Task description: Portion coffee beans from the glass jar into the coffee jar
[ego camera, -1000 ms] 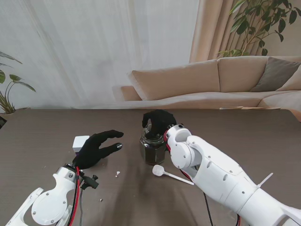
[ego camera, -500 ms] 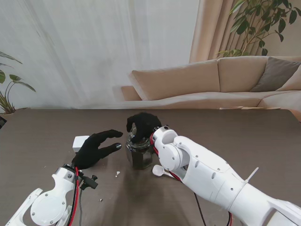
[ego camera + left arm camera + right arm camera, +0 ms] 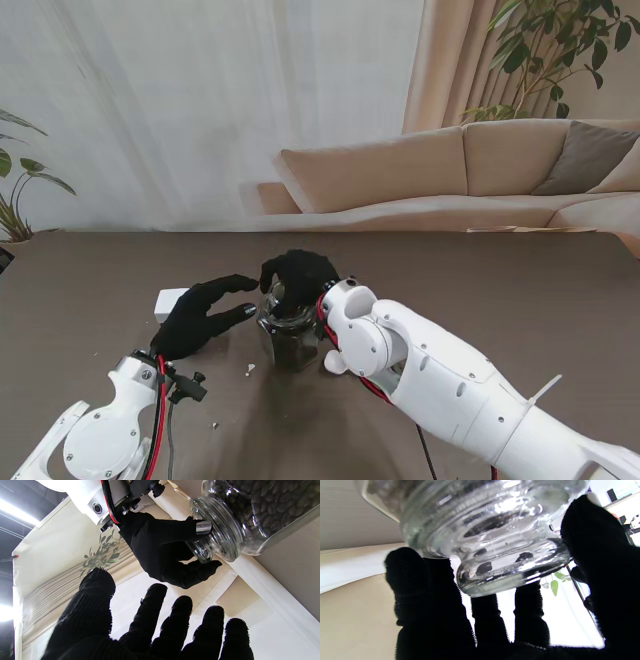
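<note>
The glass jar (image 3: 288,335) full of coffee beans (image 3: 272,502) stands on the table (image 3: 520,290), directly under the right hand (image 3: 297,277), whose fingers (image 3: 430,597) are wrapped around the glass lid (image 3: 510,562) from above. The lid looks to be on, so I judge the task barely begun: nothing is portioned yet. The jar must be opened, and the beans moved across. I cannot pick out the coffee jar meant to receive them.

Just beside the jar on its left, the left hand (image 3: 205,312) hovers with fingers spread and holds nothing; its fingertips (image 3: 245,311) nearly reach the glass. A white box (image 3: 171,303) lies beyond that hand, away from the jar. The spoon (image 3: 334,362) peeks out beneath the right wrist.

Compared with a second ago, the jar and the right hand gripping it have slid leftward toward the left hand, and the arm now hides most of the spoon.
</note>
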